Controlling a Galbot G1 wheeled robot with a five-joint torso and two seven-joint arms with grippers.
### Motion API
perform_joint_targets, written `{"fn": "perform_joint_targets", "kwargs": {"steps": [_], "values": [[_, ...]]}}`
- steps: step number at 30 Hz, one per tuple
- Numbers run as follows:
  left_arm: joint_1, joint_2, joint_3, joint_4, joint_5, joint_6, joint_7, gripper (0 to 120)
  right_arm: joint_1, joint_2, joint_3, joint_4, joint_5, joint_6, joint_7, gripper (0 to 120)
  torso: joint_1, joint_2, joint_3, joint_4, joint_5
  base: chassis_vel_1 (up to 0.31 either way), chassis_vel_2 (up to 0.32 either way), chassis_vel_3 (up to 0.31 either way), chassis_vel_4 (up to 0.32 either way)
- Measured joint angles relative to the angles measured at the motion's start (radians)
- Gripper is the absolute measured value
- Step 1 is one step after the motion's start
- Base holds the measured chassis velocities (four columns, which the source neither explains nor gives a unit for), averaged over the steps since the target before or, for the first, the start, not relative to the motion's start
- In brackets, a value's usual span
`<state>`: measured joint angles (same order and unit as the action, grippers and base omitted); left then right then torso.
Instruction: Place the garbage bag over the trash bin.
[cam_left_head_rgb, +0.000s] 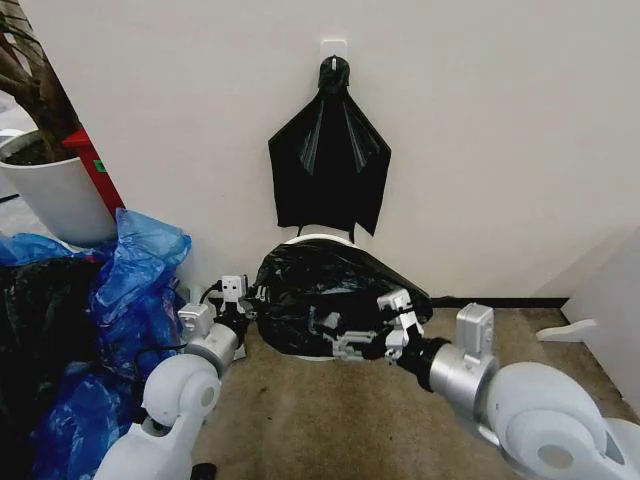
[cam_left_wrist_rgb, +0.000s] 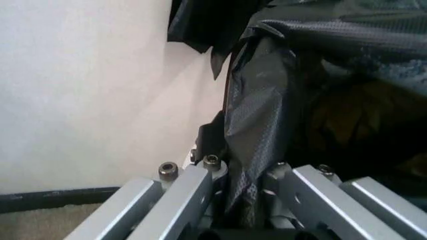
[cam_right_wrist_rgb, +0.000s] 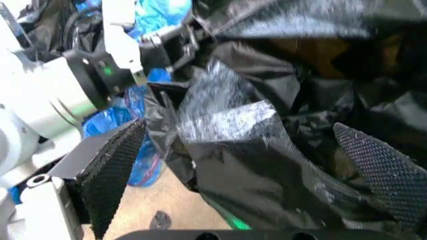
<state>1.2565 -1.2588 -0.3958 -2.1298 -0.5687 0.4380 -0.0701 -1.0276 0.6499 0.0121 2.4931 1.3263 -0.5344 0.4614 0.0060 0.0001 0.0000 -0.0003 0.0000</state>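
Both grippers work the bag over the bin.
Left gripper (cam_left_head_rgb: 243, 303) pinches the bag (cam_left_head_rgb: 325, 295); right gripper (cam_left_head_rgb: 355, 335), wide, straddles the near folds. The bin (cam_left_head_rgb: 322, 240) stands by the wall, mostly draped. Next likely: pull the skirt down evenly.

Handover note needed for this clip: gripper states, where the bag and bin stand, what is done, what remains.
Left gripper: shut on a fold of the thin glossy black garbage bag, at its left side.
Right gripper: open, pads either side of the bag's front, not clamped.
Small round white trash bin: on the carpet against the wall, mostly covered, rim showing at the back.
Done: bag draped over the bin.
Left: whether the bag is fully seated cannot be judged.
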Motion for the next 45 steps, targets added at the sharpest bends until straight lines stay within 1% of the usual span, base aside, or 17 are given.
{"fn": "perform_joint_targets", "kwargs": {"steps": [5,7,8,10,15,16,19,22,24,28,30,33,39,41,42,44,45], "values": [[0.006,-0.001,0.001,-0.011,0.001,0.0,0.001,2,0.0,0.0,-0.001,-0.011,0.032,-0.011,0.005,99,0.0,0.0,0.0,0.0001,0.0,0.0,0.0,0.0,0.0],[0.012,-0.001,0.0,-0.021,0.002,0.0,0.002,2,0.001,0.0,-0.009,-0.02,0.04,-0.014,0.008,90,0.0,0.0,0.0,0.0,0.0,0.0,0.0,0.0,0.0],[0.012,-0.001,0.0,-0.021,0.002,0.0,0.002,2,0.001,0.0,-0.009,-0.02,0.04,-0.014,0.008,90,0.0,0.0,0.0,0.0,0.0,0.0,0.0,0.0,0.0],[0.018,-0.001,-0.003,-0.03,0.003,0.0,0.004,2,0.002,0.001,-0.016,-0.025,0.032,-0.014,0.008,82,0.0,0.0,0.0,0.0001,0.0001,0.0,0.0,0.0,0.0],[0.027,0.001,-0.008,-0.035,0.008,0.0,0.005,2,-0.002,-0.009,-0.01,-0.015,0.025,-0.001,0.002,61,0.0,0.0,0.0,0.0001,0.0,0.0,0.0,0.0,0.0],[0.027,0.001,-0.008,-0.035,0.008,0.0,0.005,2,-0.002,-0.009,-0.01,-0.015,0.025,-0.001,0.002,61,0.0,0.0,0.0,0.0001,0.0,0.0,0.0,0.0,0.0],[0.028,-0.002,-0.007,-0.035,0.009,0.0,0.006,2,-0.009,-0.012,-0.008,-0.015,0.024,0.01,-0.004,51,0.0,0.0,0.0,0.0,0.0,0.0,0.0,0.0,0.0],[0.03,-0.003,-0.005,-0.042,0.009,0.0,0.006,2,-0.018,-0.012,-0.007,-0.015,0.015,0.018,-0.008,36,0.0,0.0,0.0,0.0,0.0,0.0,0.0,0.0,0.0],[0.031,-0.003,-0.005,-0.043,0.009,0.0,0.007,2,-0.02,-0.012,-0.007,-0.015,0.01,0.019,-0.009,32,0.0,0.0,0.0,0.0,0.0,0.0,0.0,0.0,0.0],[0.035,-0.002,-0.008,-0.04,0.009,0.0,0.006,2,-0.024,-0.012,-0.008,-0.007,-0.008,0.045,-0.03,15,0.0,0.0,0.0,0.0001,0.0001,0.0,0.0,0.0,0.0],[0.035,-0.001,-0.009,-0.035,0.008,0.0,0.005,2,-0.026,-0.013,-0.008,-0.001,-0.01,0.049,-0.044,11,0.0,0.0,0.0,0.0,0.0001,0.0,0.0,0.0,0.0],[0.03,-0.002,-0.01,-0.011,0.005,0.0,-0.004,2,-0.044,-0.02,-0.012,0.006,-0.049,0.057,-0.136,0,0.0,0.0,0.0,0.0001,-0.0003,0.0,0.0,0.0,0.0],[0.025,-0.004,-0.019,-0.01,-0.027,0.007,-0.016,2,-0.077,-0.019,-0.113,-0.012,-0.227,0.062,-0.33,0,0.0,0.0,0.0,-0.0004,-0.0003,0.0,0.0,0.0,0.0],[0.029,-0.004,-0.029,-0.02,-0.037,0.014,-0.02,2,-0.077,-0.014,-0.156,-0.048,-0.314,0.072,-0.421,0,0.0,0.0,0.0,0.0002,0.0004,0.0,0.0,0.0,0.0],[0.031,-0.003,-0.032,-0.024,-0.043,0.016,-0.02,2,-0.078,-0.012,-0.171,-0.073,-0.363,0.077,-0.468,0,0.0,0.0,0.0,0.0003,-0.0002,0.0,0.0,0.0,0.0],[0.031,-0.003,-0.034,-0.026,-0.046,0.017,-0.021,2,-0.078,-0.011,-0.177,-0.084,-0.384,0.078,-0.485,0,0.0,0.0,0.0,0.0003,-0.0003,0.0,0.0,0.0,0.0],[0.033,-0.001,-0.04,-0.033,-0.056,0.023,-0.022,2,-0.078,-0.005,-0.193,-0.124,-0.456,0.084,-0.532,0,0.0,0.0,0.0,0.0001,0.0,0.0,0.0,0.0,0.0]]}}
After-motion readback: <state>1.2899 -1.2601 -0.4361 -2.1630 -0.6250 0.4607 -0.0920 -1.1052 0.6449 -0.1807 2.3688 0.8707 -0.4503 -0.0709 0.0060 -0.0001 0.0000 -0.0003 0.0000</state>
